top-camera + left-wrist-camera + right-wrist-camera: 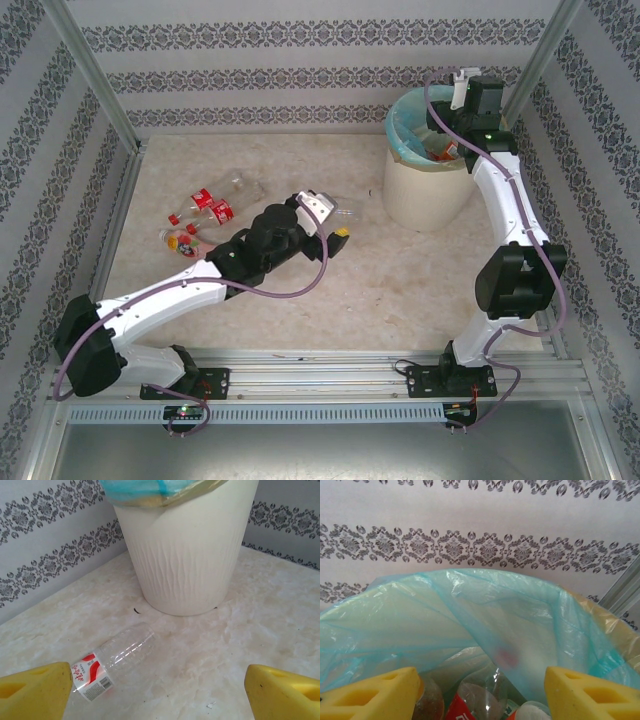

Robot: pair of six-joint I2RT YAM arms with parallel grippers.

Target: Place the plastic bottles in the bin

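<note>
The left gripper (157,697) hovers well above the table (270,625), its yellow fingers (32,692) spread wide with nothing between them. A lone bottle (117,657) lies on its side just ahead. It is clear with a red-and-white label. Its labelled end is near the finger on the left of the wrist view and its other end points toward the bin (185,555). It touches neither the fingers nor the bin.

In the top view, a cluster of bottles (215,197) lies just beyond that arm's forearm. There are three as far as I can tell, two with red labels and one with an orange one, which makes four bottles on the table.

Farther back on the right, the bin stands with its turquoise liner (470,615) folded over the rim. The right gripper (480,695) hangs over its mouth, fingers (592,692) apart and gripping nothing. Below them in the bin lie at least two bottles, one red-labelled bottle (475,702) among them, and a white cap (532,712). The liner hides the rest.

Open tabletop stretches between the lone bottle and the bin, and across the near middle. Patterned walls (300,80) close the left, far and right sides, and the bin sits close to the far right corner.
</note>
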